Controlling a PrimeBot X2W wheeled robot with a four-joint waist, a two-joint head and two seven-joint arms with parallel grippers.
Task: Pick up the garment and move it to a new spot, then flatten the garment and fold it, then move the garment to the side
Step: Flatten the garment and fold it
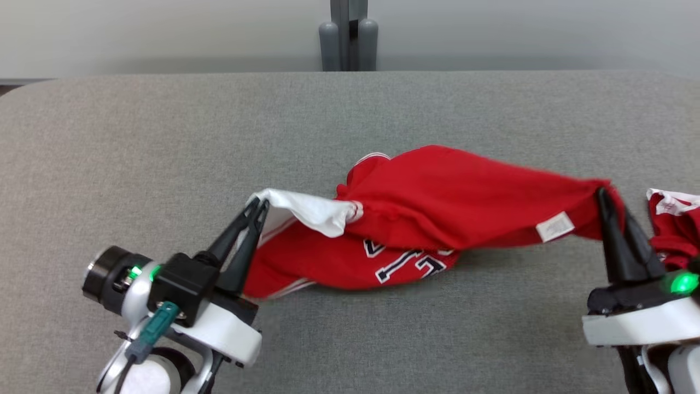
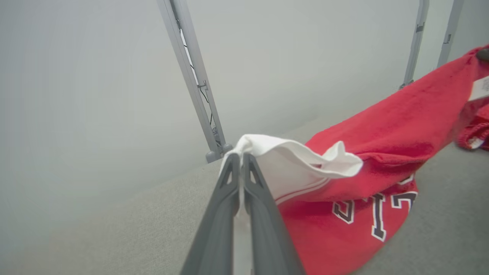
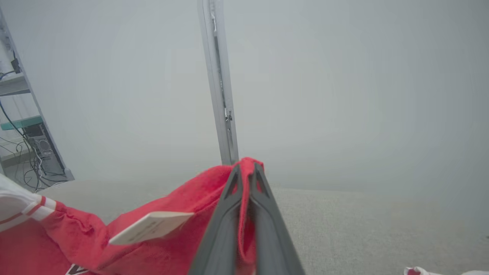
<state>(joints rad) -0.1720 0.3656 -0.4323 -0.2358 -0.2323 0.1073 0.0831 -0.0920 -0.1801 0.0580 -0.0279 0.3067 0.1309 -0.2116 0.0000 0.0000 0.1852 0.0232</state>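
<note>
Both ends of the red garment are pinched: left gripper on its white sleeve, right gripper on a red edge. Its middle sags onto the grey bench. Soft, light, limp cloth, probably best held by its edges.

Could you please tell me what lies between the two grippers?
The red garment spans it, sagging onto the grey table, its ends clamped by the left gripper and right gripper, per the head view.

The garment rested on the table. The left gripper was at its left end, the right gripper at its right end, and a post stood behind it.
</note>
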